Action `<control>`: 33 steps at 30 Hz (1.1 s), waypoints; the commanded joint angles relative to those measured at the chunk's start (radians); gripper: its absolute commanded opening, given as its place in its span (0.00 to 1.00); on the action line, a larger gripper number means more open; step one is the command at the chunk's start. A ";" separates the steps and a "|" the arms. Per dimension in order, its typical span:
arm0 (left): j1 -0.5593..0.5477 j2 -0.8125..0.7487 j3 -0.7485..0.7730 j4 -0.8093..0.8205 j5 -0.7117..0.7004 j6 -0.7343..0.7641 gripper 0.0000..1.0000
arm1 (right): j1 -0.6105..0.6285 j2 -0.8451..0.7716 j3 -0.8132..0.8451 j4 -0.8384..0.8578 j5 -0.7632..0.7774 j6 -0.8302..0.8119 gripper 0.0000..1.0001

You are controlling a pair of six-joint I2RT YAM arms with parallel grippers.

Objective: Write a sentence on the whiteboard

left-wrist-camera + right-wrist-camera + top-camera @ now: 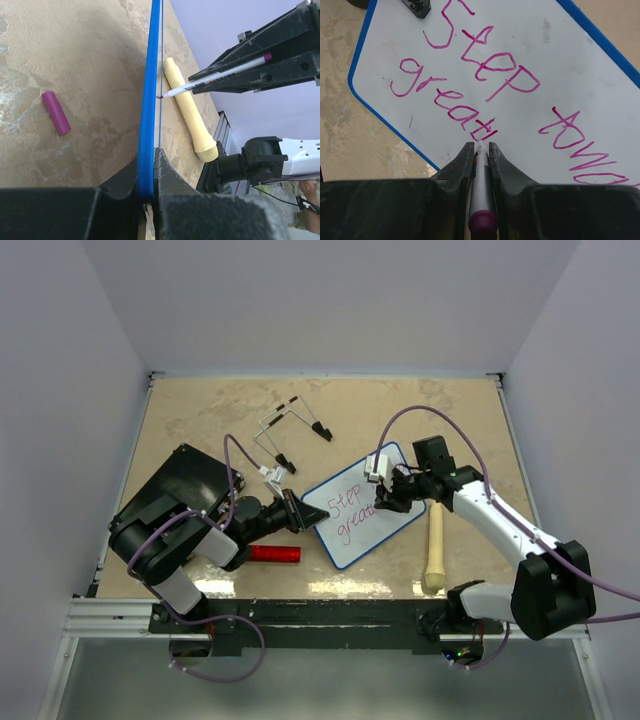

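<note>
Whiteboard sits askew near the middle of the counter, with the blue rim partway along its left side clamped between the jaws of the left gripper. On the other side, the right gripper is clenched on a marker whose tip touches the white surface just after the last letter of the sentence, which reads "Step" and a cut-off "tow…" on the upper line and "great" below, in pink-purple strokes. A cream wooden handle lies on the counter just beside the right edge, and a purple cap lies apart on the opposite side.
</note>
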 commanded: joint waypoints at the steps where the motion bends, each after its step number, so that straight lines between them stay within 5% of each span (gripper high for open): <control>1: -0.007 0.007 -0.008 0.066 0.001 0.038 0.00 | 0.002 0.037 0.031 -0.052 0.029 -0.049 0.00; 17: -0.007 0.025 0.004 0.071 0.009 0.036 0.00 | 0.002 -0.049 0.028 0.117 0.038 0.076 0.00; 33: -0.005 0.023 0.000 0.071 0.007 0.038 0.00 | 0.002 -0.049 0.036 0.008 -0.001 0.001 0.00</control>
